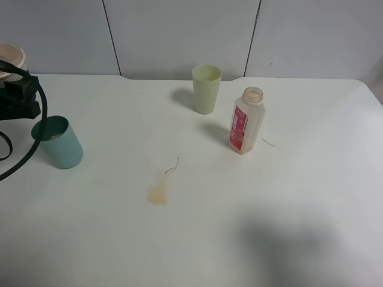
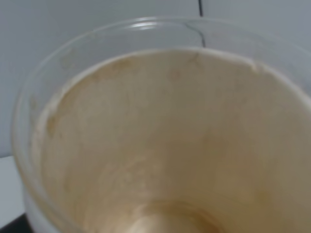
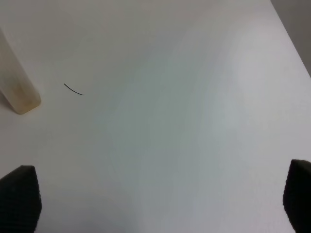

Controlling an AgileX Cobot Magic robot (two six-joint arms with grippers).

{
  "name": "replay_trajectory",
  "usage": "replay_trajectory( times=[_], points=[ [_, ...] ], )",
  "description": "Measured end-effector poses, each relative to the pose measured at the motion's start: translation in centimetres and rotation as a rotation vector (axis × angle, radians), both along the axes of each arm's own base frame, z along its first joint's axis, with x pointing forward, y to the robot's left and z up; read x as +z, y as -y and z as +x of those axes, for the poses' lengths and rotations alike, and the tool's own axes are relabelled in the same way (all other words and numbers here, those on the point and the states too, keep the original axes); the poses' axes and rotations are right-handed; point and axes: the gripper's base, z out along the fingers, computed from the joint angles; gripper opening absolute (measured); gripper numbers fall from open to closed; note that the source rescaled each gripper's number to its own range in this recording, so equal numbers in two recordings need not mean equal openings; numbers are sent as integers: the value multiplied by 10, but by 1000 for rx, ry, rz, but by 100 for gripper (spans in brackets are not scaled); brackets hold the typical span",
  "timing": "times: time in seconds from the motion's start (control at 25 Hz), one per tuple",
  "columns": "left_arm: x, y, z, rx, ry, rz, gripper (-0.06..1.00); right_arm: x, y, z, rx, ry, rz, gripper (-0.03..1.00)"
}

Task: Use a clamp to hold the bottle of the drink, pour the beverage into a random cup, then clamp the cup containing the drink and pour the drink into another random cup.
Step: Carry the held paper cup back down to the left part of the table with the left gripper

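Note:
The open bottle (image 1: 246, 119), pale plastic with a red label, stands upright right of the table's middle; its base corner (image 3: 19, 92) shows in the right wrist view. A light green cup (image 1: 206, 88) stands behind it to the left. A teal cup (image 1: 57, 142) stands near the left edge. At the far left my left gripper (image 1: 13, 78) is shut on a whitish cup (image 1: 9, 57) lifted off the table. That cup's tan-stained inside (image 2: 160, 145) fills the left wrist view. My right gripper (image 3: 158, 199) is open over bare table right of the bottle, holding nothing.
A tan spill stain (image 1: 157, 194) and a thin dark thread (image 1: 172, 167) lie on the white table (image 1: 299, 197) in front of the cups. Black cables (image 1: 24, 149) loop from the left arm beside the teal cup. A grey panelled wall (image 1: 179, 30) stands behind the table.

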Motion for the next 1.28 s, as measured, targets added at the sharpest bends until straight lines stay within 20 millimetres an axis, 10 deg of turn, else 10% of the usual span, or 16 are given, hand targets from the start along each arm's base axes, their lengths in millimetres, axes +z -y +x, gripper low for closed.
replay_trajectory(
  times=[0.68, 1.28],
  points=[
    [27, 15, 9, -116, -94, -306, 3, 0, 0, 0, 0, 0, 0, 100],
    [59, 65, 28, -265, -151, -266, 3, 0, 0, 0, 0, 0, 0, 100]
  ],
)
